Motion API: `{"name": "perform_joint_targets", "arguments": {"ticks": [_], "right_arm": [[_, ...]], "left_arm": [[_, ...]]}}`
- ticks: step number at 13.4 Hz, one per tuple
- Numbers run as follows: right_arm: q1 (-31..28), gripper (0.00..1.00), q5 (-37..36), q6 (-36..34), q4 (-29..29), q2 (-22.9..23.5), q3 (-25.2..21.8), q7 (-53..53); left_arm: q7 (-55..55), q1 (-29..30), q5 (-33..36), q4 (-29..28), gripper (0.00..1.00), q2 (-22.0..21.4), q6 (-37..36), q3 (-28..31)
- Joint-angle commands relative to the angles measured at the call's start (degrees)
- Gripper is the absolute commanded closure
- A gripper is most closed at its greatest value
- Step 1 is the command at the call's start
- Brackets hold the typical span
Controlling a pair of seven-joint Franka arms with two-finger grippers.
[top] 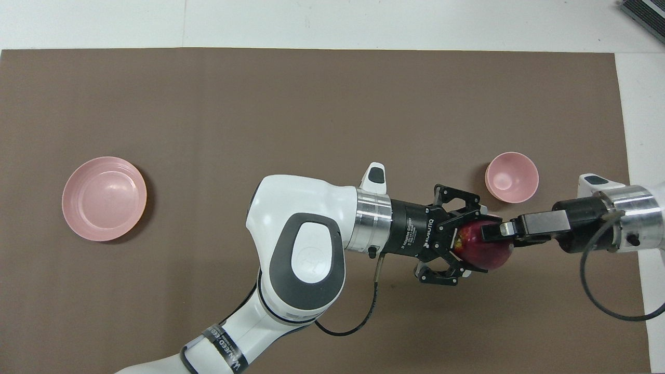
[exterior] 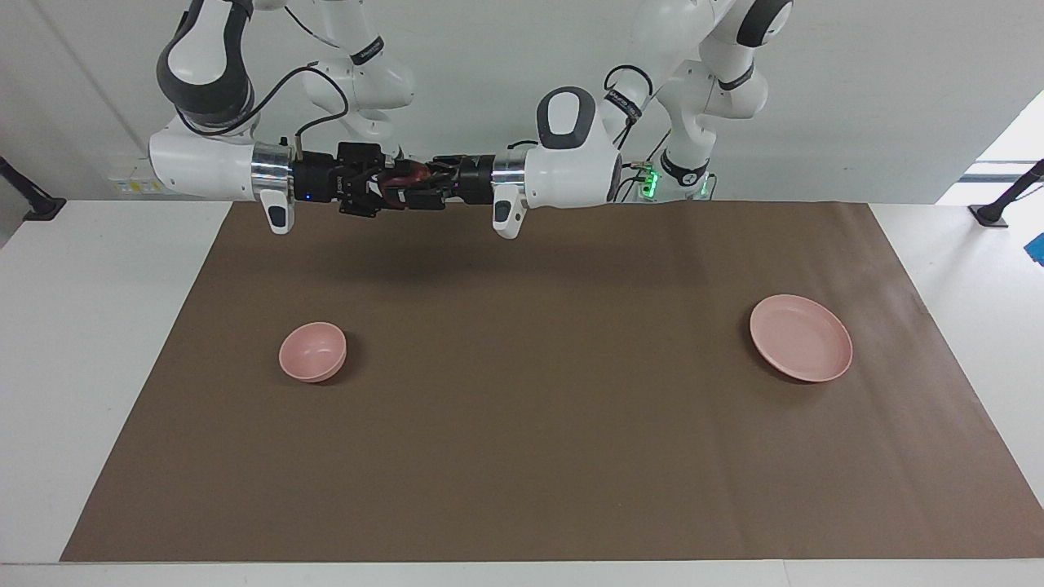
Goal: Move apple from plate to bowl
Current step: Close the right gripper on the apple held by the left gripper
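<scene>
The dark red apple (top: 486,252) (exterior: 408,173) hangs high in the air over the brown mat, between the two grippers, which point at each other. My left gripper (top: 473,243) (exterior: 420,186) is shut on the apple. My right gripper (top: 493,239) (exterior: 390,186) is open, with its fingers reaching around the apple from the other end and one finger lying over its top. The pale pink bowl (top: 511,176) (exterior: 312,351) stands empty toward the right arm's end. The wide pink plate (top: 104,198) (exterior: 801,337) lies empty toward the left arm's end.
A brown mat (exterior: 522,456) covers most of the white table. Both forearms stretch level above the mat's edge nearest the robots. A dark object (top: 644,13) sits at the table's corner farthest from the robots, at the right arm's end.
</scene>
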Motion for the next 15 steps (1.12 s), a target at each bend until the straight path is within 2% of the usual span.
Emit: {"name": "perform_joint_targets", "arguments": {"ticks": [1,9,10,15], "right_arm": [[-1.31,0.0,-0.64,-2.4,-0.55,-1.73,0.28,-0.53],[-1.14,0.0,-2.13,-2.84,-0.73,-1.82,0.37,-0.62],[-1.14,0.09,-2.31,-2.84,-0.73,-1.82,0.37,-0.53],[-0.96,0.65,-2.48,-2.66,-0.46,-1.55,0.37,-0.09]], "left_arm": [[-0.56,-1.09,-0.74,-0.08,1.0,-0.27,1.42,0.93],[-0.48,-1.09,-0.56,-0.08,1.0,-0.27,1.42,0.84],[-0.39,-1.09,-0.56,-0.08,1.0,-0.27,1.42,0.84],[-0.48,-1.09,-0.48,-0.08,1.0,-0.36,1.42,0.84]]}}
